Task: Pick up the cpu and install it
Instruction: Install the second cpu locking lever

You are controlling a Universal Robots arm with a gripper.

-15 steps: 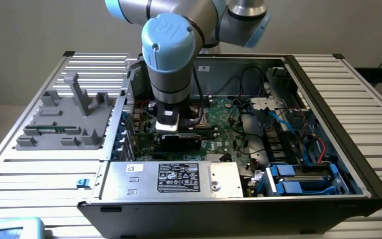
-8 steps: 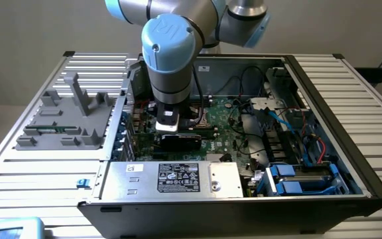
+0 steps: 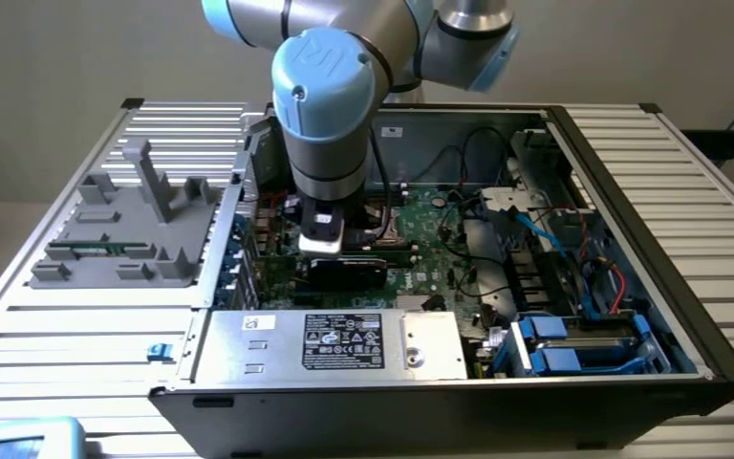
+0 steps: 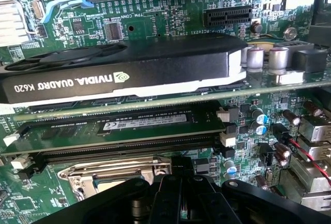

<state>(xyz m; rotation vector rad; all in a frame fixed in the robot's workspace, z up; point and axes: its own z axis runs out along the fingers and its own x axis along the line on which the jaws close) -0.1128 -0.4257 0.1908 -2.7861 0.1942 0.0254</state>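
The gripper sits at the bottom centre of the wrist view as a black mass, its fingers drawn fully together; nothing can be made out between them, so whether they pinch anything is hidden. In the exterior view the gripper hangs below the blue-capped arm, centre-left in the frame, lowered into the open computer case over the green motherboard.

Just above the gripper in the wrist view, at lower centre-left, lies the silver metal frame of the CPU socket, partly covered by the gripper body. The cpu itself cannot be picked out in either view; if it sits in the socket or under the fingers, the gripper hides it.

As a judgement: such a chip would be light, rigid and flat, with a smooth metal top that offers little friction, and a delicate underside. It is best taken by opposite edges, kept level, and never pressed hard.

Further out, a memory module runs across the middle of the wrist view, and above it the black NVIDIA Quadro K620 graphics card. In the exterior view the silver power supply with its white label occupies the lower centre, and a grey fixture tray sits outside the case at the left.
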